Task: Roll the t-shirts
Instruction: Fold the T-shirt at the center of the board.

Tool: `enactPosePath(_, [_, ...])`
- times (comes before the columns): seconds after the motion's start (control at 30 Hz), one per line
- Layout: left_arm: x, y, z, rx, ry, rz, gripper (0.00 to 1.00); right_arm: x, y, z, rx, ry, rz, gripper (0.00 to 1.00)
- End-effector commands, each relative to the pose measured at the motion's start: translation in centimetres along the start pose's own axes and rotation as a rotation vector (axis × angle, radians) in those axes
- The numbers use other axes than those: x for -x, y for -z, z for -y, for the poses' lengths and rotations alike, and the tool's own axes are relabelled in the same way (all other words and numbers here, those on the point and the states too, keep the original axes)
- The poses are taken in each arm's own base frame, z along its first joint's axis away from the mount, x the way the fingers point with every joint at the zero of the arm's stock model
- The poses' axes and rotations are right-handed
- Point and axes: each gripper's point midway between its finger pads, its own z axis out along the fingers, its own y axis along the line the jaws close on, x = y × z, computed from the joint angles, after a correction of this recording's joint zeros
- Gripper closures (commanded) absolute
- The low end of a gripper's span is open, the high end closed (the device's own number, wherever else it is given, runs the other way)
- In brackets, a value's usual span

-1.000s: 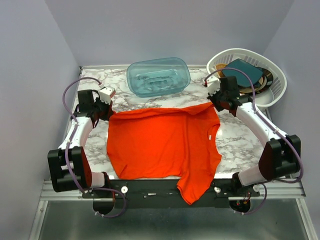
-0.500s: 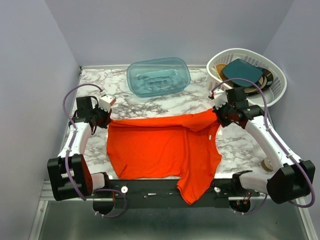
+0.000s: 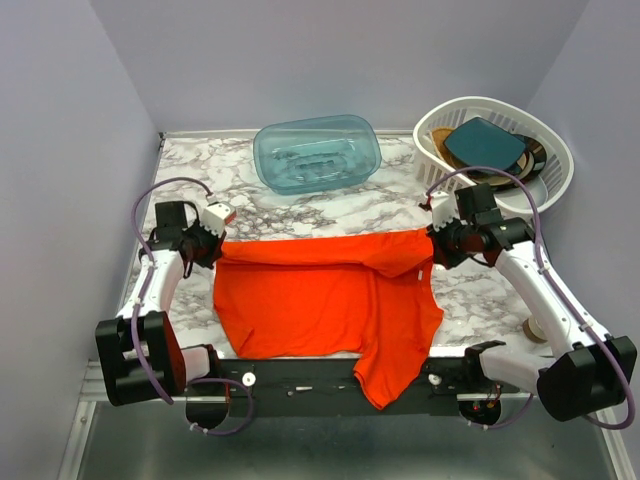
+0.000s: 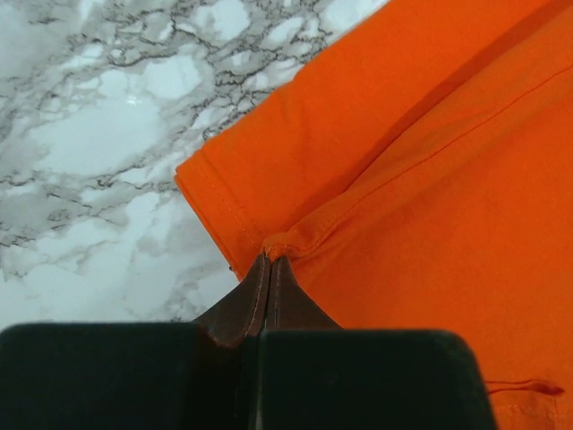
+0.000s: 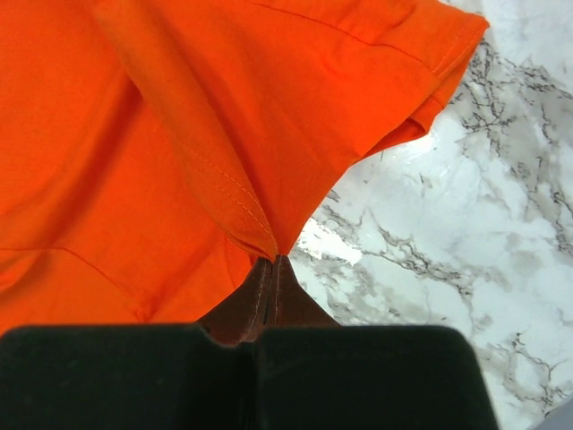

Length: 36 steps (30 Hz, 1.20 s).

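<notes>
While claws [image 3: 218, 243] [image 3: 432, 250] pinch the t-shirt's [image 3: 320, 300] far edge, tub [image 3: 318, 152] stands apart.

Both arms reach forward from the near edge. The left arm [image 3: 158, 285] runs along the left side, and the left gripper [image 4: 270, 260] has its jaws pressed together on the shirt [image 4: 430, 179] edge. The right arm [image 3: 545, 290] angles inward. The right gripper [image 5: 273, 262] likewise pinches a shirt fold.

t-shirt [image 3: 320, 300]: plain red-orange, thin fabric
pose: spread flat mid-frame, top edge folded over
lower part: hangs off the bottom-centre edge
</notes>
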Motion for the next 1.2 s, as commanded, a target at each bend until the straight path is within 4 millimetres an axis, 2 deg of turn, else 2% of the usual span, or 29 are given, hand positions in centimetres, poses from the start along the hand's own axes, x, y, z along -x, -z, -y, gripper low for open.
enactPosePath(0.0, [-2.0,0.3,0.5,0.001,-0.017,-0.048,1.0,-1.0,0.6,-1.6,0.073,-0.024,-0.026,1.0])
enactPosePath(0.17, [-3.6,0.3,0.7,0.011,-0.002,-0.104,1.0,-1.4,0.2,-2.2,0.117,-0.025,-0.059,0.99])
enactPosePath(0.23, [-4.7,0.7,1.7,-0.028,0.008,-0.15,0.99,-1.8,0.2,-2.9,0.163,-0.027,-0.086,0.99])
enactPosePath(0.27, [-4.9,1.0,2.0,-0.044,-0.003,-0.165,0.88,-1.9,0.3,-3.1,0.173,-0.025,-0.091,0.99])
enactPosePath(0.3, [-5.1,1.4,2.2,-0.048,-0.003,-0.179,0.83,-2.1,0.3,-3.3,0.187,-0.025,-0.101,0.97])
enactPosePath(0.33, [-5.5,2.1,2.5,-0.057,0.013,-0.209,0.79,-2.8,0.6,-3.8,0.21,-0.03,-0.136,0.78])
enactPosePath(0.4, [-5.0,3.6,2.3,-0.047,-0.013,-0.202,0.71,-3.6,1.7,-4.9,0.27,-0.03,-0.181,0.61])
enactPosePath(0.43, [-4.1,4.5,2.1,-0.035,-0.017,-0.184,0.67,-3.6,2.3,-5.2,0.283,-0.029,-0.183,0.56])
enactPosePath(0.47, [-3.3,5.0,1.8,-0.023,-0.024,-0.15,0.58,-3.3,2.7,-5.2,0.286,-0.027,-0.178,0.56])
enactPosePath(0.53, [-0.9,5.8,0.6,0.034,-0.061,-0.056,0.52,-1.1,3.4,-4.4,0.252,-0.021,-0.134,0.56])
enactPosePath(0.6, [0.8,5.7,-0.3,0.068,-0.054,0.018,0.47,1.0,3.0,-3.4,0.223,-0.004,-0.089,0.56])
enactPosePath(0.67, [2.2,4.5,-1.2,0.076,-0.018,0.081,0.48,2.8,1.3,-2.0,0.201,0.006,-0.102,0.56])
enactPosePath(0.7, [2.0,3.2,-1.2,0.036,0.023,0.073,0.49,3.5,0.3,-0.9,0.17,0.017,-0.11,0.56])
enactPosePath(0.73, [2.9,2.7,-1.7,0.039,0.06,0.085,0.51,4.2,-0.3,-0.2,0.154,0.028,-0.112,0.56])
enactPosePath(0.77, [3.0,2.0,-1.9,0.031,0.095,0.073,0.57,5.1,-1.7,0.8,0.146,0.036,-0.131,0.56])
enactPosePath(0.8, [3.1,1.3,-2.3,0.029,0.126,0.058,0.59,5.8,-2.5,1.6,0.126,0.057,-0.126,0.56])
enactPosePath(0.83, [2.1,-0.1,-2.7,0.021,0.17,0.01,0.6,6.7,-3.2,2.9,0.077,0.074,-0.114,0.56])
enactPosePath(0.87, [2.7,-0.6,-3.5,0.04,0.214,0.013,0.6,7.4,-4.6,3.9,0.066,0.083,-0.124,0.55])
enactPosePath(0.93, [2.0,-2.1,-4.3,0.041,0.249,-0.016,0.55,8.2,-6.1,5.9,0.006,0.127,-0.126,0.53])
enactPosePath(1.0, [2.6,-2.7,-5.3,0.061,0.252,0.001,0.5,8.6,-7.7,7.9,-0.021,0.143,-0.142,0.51])
enactPosePath(1.03, [2.2,-3.4,-5.6,0.062,0.263,-0.013,0.48,9.0,-8.0,8.9,-0.049,0.146,-0.139,0.49])
enactPosePath(1.1, [2.7,-3.8,-6.3,0.058,0.259,-0.019,0.46,8.9,-9.2,10.9,-0.074,0.138,-0.162,0.48])
enactPosePath(1.13, [2.1,-4.5,-6.4,0.046,0.279,-0.045,0.44,8.7,-9.5,11.5,-0.081,0.136,-0.182,0.47])
enactPosePath(1.17, [2.5,-4.6,-6.9,0.047,0.284,-0.05,0.43,8.1,-10.0,12.2,-0.081,0.131,-0.206,0.47])
